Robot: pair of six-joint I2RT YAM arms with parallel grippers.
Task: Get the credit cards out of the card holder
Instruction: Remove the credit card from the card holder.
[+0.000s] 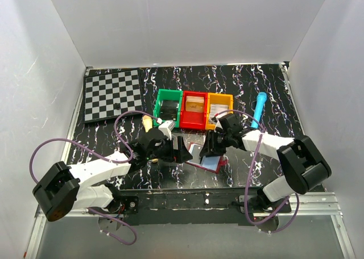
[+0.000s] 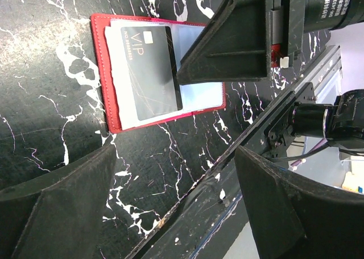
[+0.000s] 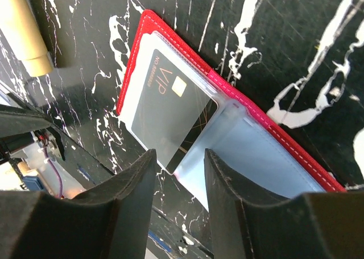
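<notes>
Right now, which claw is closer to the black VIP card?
Right. The right gripper sits over the open card holder, its fingers either side of a corner of the black VIP card. The left gripper hangs open beside the holder, clear of it.

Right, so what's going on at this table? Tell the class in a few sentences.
Two robot arms are working on a red card holder lying open on the marbled table. A black VIP card sits in its clear pocket, not yet taken out. The right gripper has its open fingers at the card's corner, not clamped. The left gripper hovers open beside the holder.
</notes>
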